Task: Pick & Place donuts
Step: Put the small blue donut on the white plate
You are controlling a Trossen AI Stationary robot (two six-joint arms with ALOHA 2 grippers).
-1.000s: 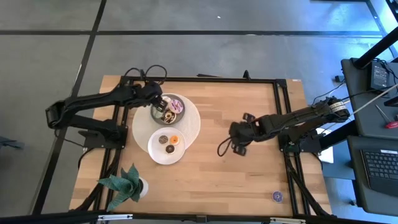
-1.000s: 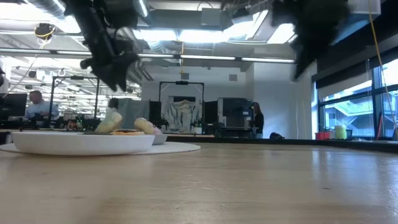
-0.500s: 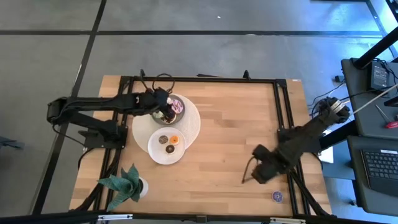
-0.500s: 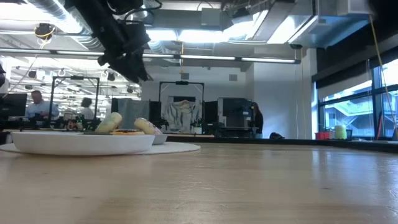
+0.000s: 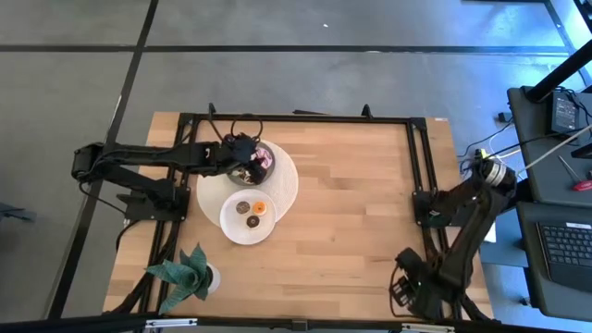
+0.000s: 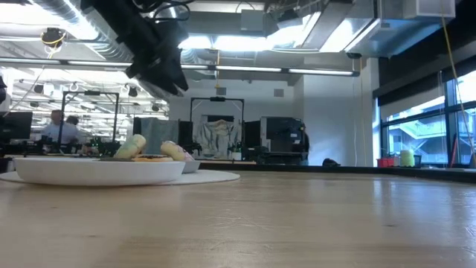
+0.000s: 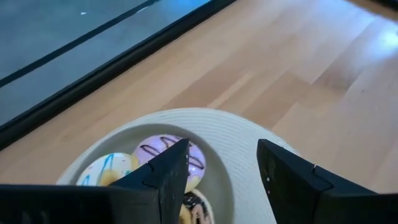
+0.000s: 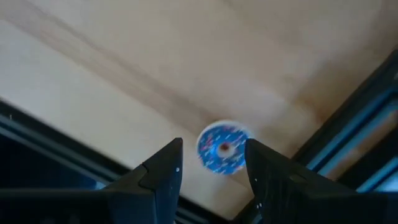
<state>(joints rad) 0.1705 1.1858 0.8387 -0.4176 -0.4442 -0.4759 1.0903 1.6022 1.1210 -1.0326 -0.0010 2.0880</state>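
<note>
A pale wooden tabletop [image 5: 351,203] edged by a black frame sits on a grey floor; across it, the low view looks into a bright workshop where people sit at desks. On the tabletop's left half lies a large white round plate [image 5: 282,190], with a grey bowl [image 5: 265,148] on its far part and a smaller white plate [image 5: 231,224] overlapping its near edge. A green plant in a white pot [image 5: 190,275] stands at the near left corner.

The left claw [image 5: 242,159] hangs over the grey bowl, its fingers [image 7: 168,177] spread apart and holding nothing. Under it, in the bowl, lie a pink-iced donut with dark stripes [image 7: 177,152], a cream donut with blue streaks [image 7: 104,171] and part of a chocolate one [image 7: 196,202]. On the smaller plate sit a chocolate donut [image 5: 243,208], an orange donut [image 5: 260,207] and a dark donut [image 5: 252,222].

The right claw [image 5: 404,289] hovers above the near right corner, fingers [image 8: 161,174] spread and empty. Right below it a purple-blue sprinkled donut [image 8: 224,149] lies on the bare wood, close to the frame's corner.
</note>
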